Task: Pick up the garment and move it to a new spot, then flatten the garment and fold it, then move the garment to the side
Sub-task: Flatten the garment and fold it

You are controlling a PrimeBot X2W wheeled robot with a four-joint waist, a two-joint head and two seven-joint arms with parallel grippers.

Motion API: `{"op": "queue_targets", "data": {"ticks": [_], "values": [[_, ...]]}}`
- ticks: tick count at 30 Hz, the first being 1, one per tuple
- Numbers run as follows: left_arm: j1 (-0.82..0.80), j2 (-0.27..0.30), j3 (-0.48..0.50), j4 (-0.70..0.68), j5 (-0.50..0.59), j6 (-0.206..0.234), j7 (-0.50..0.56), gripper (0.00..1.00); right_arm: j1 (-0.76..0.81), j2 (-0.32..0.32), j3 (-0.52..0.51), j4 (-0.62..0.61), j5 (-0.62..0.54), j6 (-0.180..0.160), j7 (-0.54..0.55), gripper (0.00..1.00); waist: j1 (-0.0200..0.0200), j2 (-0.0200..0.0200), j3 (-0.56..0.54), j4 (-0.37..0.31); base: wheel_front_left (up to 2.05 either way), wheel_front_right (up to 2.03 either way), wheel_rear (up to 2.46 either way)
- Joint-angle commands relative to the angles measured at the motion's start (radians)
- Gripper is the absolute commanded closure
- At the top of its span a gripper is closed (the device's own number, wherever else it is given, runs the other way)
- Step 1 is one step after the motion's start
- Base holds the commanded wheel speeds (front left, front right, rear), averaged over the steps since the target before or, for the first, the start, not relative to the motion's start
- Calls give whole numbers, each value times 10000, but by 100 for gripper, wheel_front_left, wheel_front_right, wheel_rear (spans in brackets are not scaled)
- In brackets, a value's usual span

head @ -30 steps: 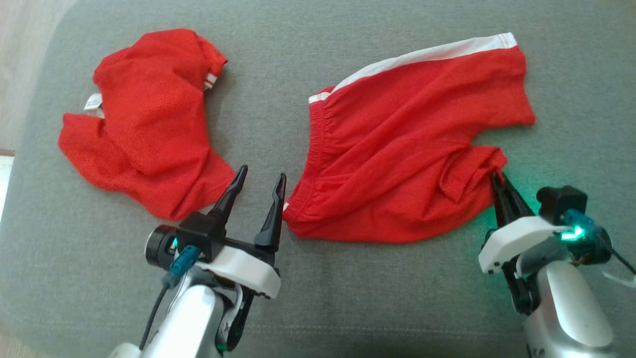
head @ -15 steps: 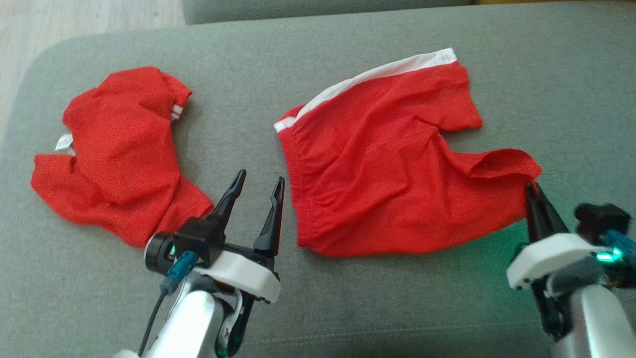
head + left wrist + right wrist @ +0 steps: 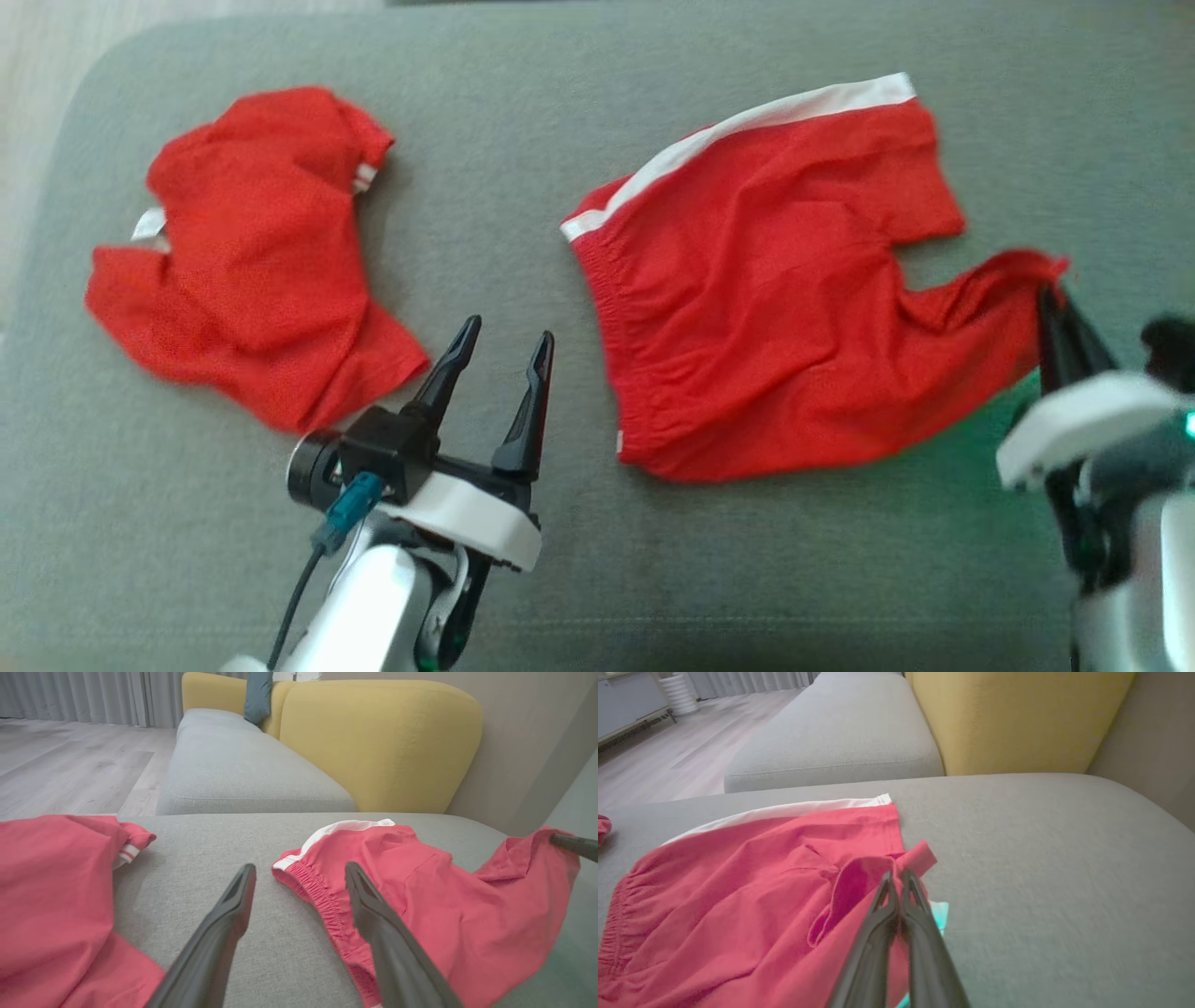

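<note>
- My right tool is clamped on one leg of the red shorts, so a pull can draw that leg out flat.
- The shorts lie right of centre on the grey cushion.
- My left tool hovers, fingers apart, beside their other end, ready to anchor it.

head looks down; both wrists low, sharing shorts.

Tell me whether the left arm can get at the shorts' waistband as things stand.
Probably yes. The left arm, jaws open, sits just short of the waistband of the shorts, with only bare grey cushion between. The right arm holds a leg hem at the far side, well clear.
</note>
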Motion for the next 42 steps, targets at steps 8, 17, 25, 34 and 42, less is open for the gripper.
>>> {"op": "queue_targets", "data": {"ticks": [8, 17, 25, 34, 42], "values": [[-793, -8, 124, -333, -179, -69, -122, 0, -2630, -53, -345, 1641, -1003, 67, 835, 100, 0, 0, 716, 940, 0, 0, 0], [-950, -9, 58, -274, -233, -30, -122, 0, -4230, -53, -1336, 4464, -2818, 67, 481, 0, 0, 0, 863, 1069, 0, 0, 0], [-866, -9, 116, -250, -149, -41, -122, 0, -4502, -53, -1653, 4904, -2926, 67, -730, 0, 0, 0, 493, 486, 0, 0, 0], [-550, -9, 124, -402, -279, 27, -122, 0, -3017, -53, -744, 3456, -938, 67, -2202, 0, 0, 0, -282, -249, 0, 0, 0], [-131, -9, 13, -353, -325, 10, -122, 0, -463, -53, 28, 1227, 852, 67, -3170, 0, 0, 0, -702, -705, 0, 0, 0]]}}
